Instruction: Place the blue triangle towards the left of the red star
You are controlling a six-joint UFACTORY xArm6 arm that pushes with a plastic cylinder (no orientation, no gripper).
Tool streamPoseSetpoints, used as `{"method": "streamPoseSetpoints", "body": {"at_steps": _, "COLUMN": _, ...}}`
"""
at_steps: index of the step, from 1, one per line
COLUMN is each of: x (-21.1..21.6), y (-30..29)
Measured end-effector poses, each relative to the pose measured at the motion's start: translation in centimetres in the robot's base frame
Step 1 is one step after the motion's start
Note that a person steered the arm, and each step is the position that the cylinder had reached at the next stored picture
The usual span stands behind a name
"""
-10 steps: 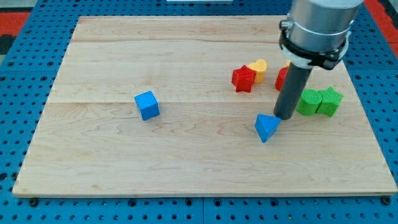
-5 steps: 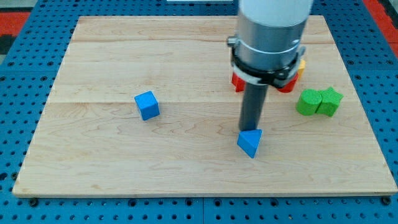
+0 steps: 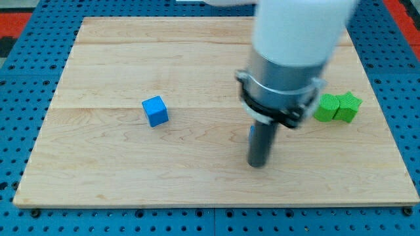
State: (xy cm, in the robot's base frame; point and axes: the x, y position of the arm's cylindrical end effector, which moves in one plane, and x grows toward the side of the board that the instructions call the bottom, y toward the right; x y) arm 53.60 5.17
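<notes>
My tip [image 3: 258, 164] rests on the wooden board [image 3: 118, 164], right of centre and towards the view's bottom. The blue triangle [image 3: 251, 132] shows only as a thin blue sliver at the rod's left edge; the rod hides the remainder of it. The red star does not show; the arm's wide body covers the place where it stood. I cannot tell whether the tip touches the triangle.
A blue cube [image 3: 155, 111] sits left of centre. Two green blocks [image 3: 326, 107] [image 3: 348, 107] stand side by side at the view's right. The arm's body hides the upper right part of the board.
The rod has moved towards the view's bottom and slightly left. The blue triangle, pushed leftwards earlier, is now almost hidden behind the rod. The red and yellow blocks are now covered by the arm.
</notes>
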Motion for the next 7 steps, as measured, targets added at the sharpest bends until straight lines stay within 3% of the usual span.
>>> {"method": "streamPoseSetpoints", "body": {"at_steps": 2, "x": -10.9, "y": -8.7}}
{"method": "streamPoseSetpoints", "body": {"at_steps": 3, "x": -8.8, "y": -9.4}}
{"method": "streamPoseSetpoints", "body": {"at_steps": 4, "x": -1.2, "y": -8.5}}
{"method": "streamPoseSetpoints", "body": {"at_steps": 5, "x": 5.2, "y": -2.1}}
{"method": "streamPoseSetpoints", "body": {"at_steps": 6, "x": 3.0, "y": 9.5}}
{"method": "streamPoseSetpoints", "body": {"at_steps": 7, "x": 2.2, "y": 11.1}}
